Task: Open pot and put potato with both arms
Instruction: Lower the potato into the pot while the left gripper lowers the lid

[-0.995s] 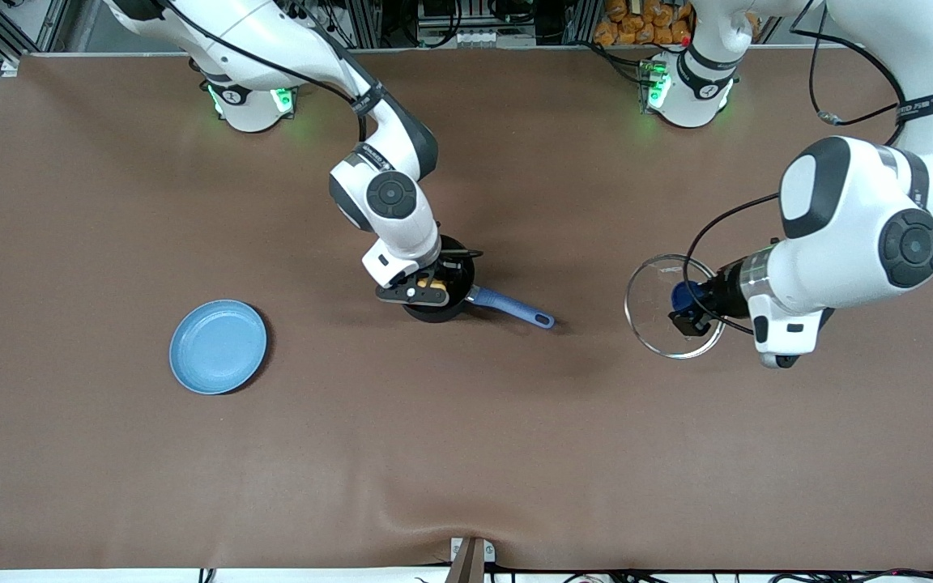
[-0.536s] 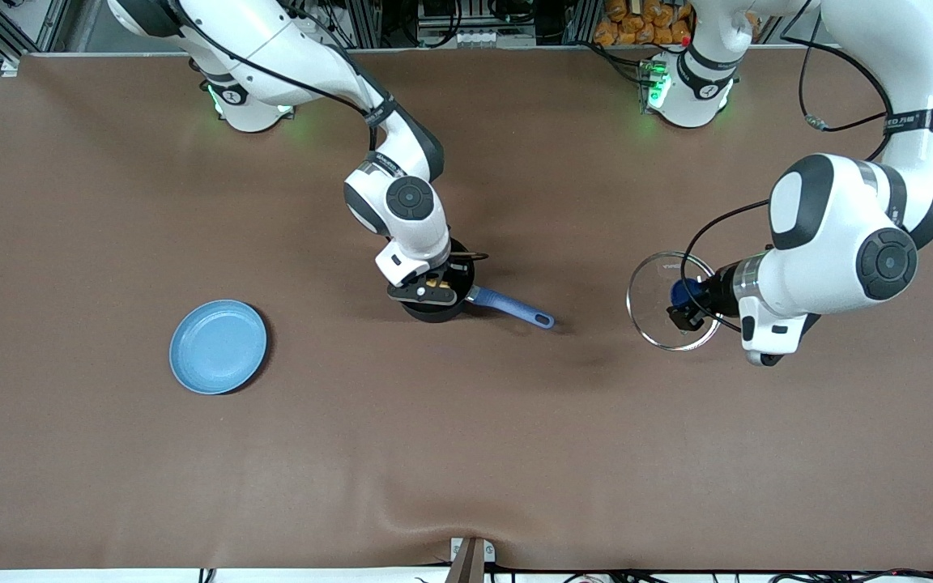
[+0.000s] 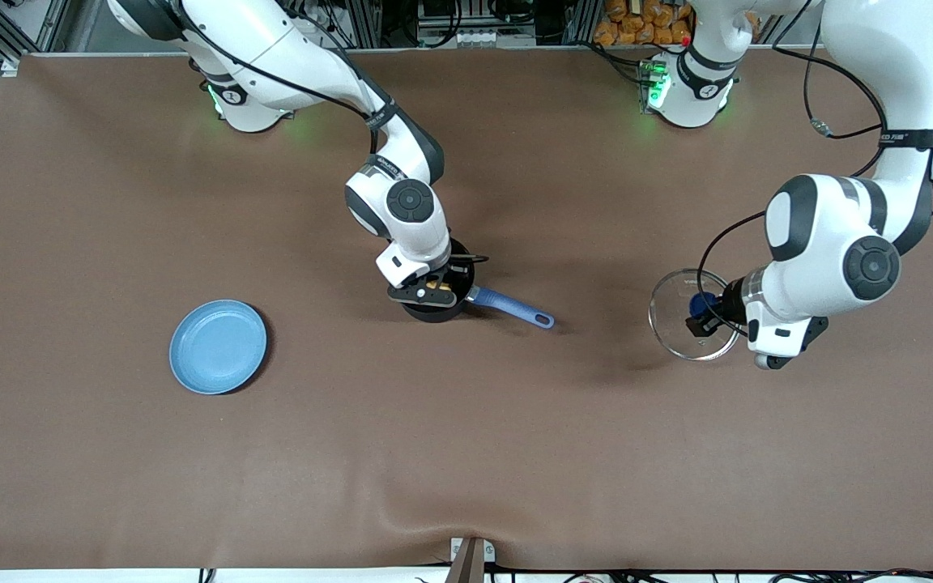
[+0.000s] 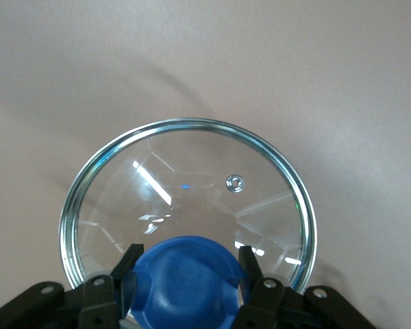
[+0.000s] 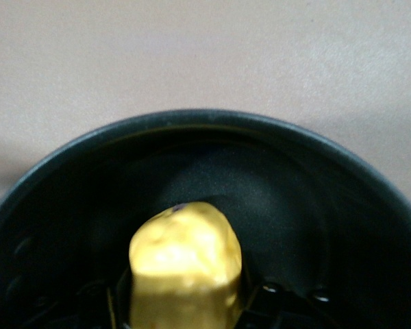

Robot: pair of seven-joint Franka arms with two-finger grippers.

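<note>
a: where's the potato (image 5: 185, 264) now?

b: gripped in the right claw (image 3: 432, 288), down inside the pot (image 3: 436, 311). the right wrist view shows it between the claw's fingers with the black wall curving round it. i can't tell whether it touches the bottom.

a: did the claw shift at all?

b: a second ago it sat a little higher, over the pot's middle. half a second ago it had come down, and since then it has hardly budged. so i'd say the carry is over and the let-go is what's left.

a: and the pot itself?

b: in the middle of the surface (image 3: 466, 453), blue handle (image 3: 511, 308) pointing toward the left arm's end. it hasn't moved.

a: the lid (image 3: 692, 324)?

b: clenched by its blue knob (image 4: 185, 277) in the left claw (image 3: 703, 314). over the last second that arm carried it a bit toward its own end of the surface. the ring also looks smaller in the front view now, so i judge it has gone lower. whether the rim has met the surface, i can't tell.

a: so the opening is done?

b: yes, pot uncovered and lid well apart from it. the blue plate (image 3: 218, 346) sits near the right arm's end, untouched. once the right claw lets go and lifts clear, i'd count the job finished.
</note>
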